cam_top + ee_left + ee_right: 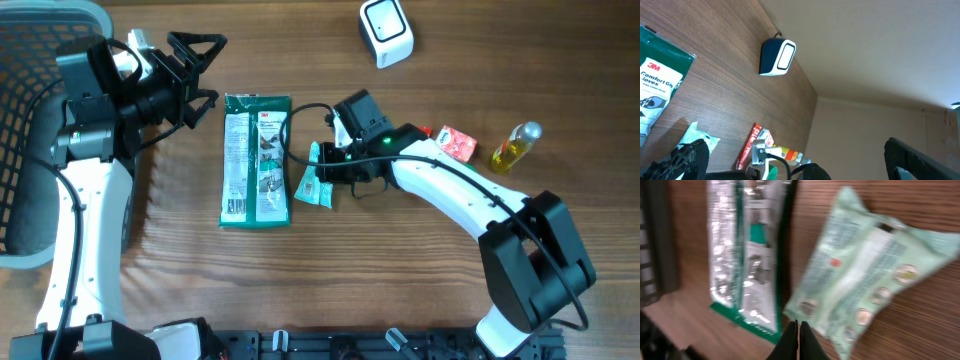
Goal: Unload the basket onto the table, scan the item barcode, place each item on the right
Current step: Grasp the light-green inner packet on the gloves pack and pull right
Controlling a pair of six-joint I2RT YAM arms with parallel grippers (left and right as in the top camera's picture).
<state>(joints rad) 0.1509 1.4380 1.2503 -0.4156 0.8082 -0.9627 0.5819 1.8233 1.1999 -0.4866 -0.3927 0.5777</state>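
Observation:
A white barcode scanner (387, 32) stands at the back of the table, also seen as the scanner (777, 56) in the left wrist view. A green 3M gloves pack (255, 160) lies flat at centre. Beside it is a small mint-green packet (315, 186). My right gripper (323, 163) is shut, its tips (798, 330) at the lower-left edge of the mint packet (865, 275), next to the gloves pack (747, 255); whether they pinch the packet cannot be made out. My left gripper (195, 70) is open and empty, raised left of the gloves pack.
A dark mesh basket (30, 130) fills the left edge. A red packet (455, 142) and a yellow bottle (515, 148) lie to the right, behind the right arm. The left wrist view is tilted up toward the wall.

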